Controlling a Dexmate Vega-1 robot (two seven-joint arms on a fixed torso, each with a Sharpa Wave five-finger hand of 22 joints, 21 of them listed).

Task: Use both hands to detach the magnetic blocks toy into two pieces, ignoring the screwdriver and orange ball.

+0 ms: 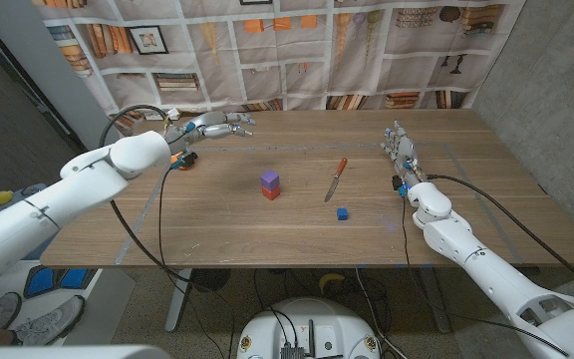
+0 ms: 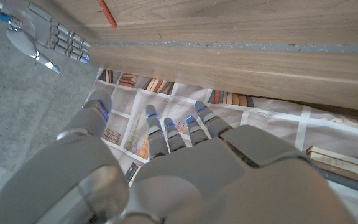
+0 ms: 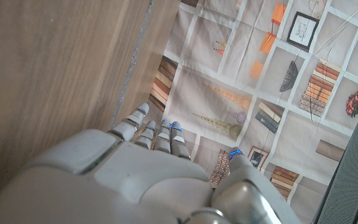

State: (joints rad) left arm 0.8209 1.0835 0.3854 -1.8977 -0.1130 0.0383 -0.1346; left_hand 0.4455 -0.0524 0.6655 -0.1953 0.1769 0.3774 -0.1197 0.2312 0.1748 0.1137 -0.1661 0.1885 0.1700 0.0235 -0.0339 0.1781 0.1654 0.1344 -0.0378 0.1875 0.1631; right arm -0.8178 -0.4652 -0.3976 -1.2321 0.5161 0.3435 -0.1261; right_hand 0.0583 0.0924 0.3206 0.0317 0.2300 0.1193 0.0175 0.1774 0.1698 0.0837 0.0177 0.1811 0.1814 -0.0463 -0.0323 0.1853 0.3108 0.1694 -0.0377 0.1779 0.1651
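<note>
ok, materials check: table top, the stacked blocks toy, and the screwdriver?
Table: looks like wood or wood-grain laminate, matte, visible grain lines. Stacked blocks toy: purple block on red, probably plastic, judging by the solid saturated colour; too small to be sure. Screwdriver: red handle, likely plastic, with a thin dark shaft, presumably metal.

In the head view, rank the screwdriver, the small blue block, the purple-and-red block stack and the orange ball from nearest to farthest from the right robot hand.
From the right robot hand:
1. Screwdriver, just inward of it, mid-table.
2. Small blue block, nearer the table's front edge; close to the screwdriver's distance, but slightly farther.
3. Purple-and-red block stack, table centre.
4. Orange ball, far side, by the left robot hand.
</note>
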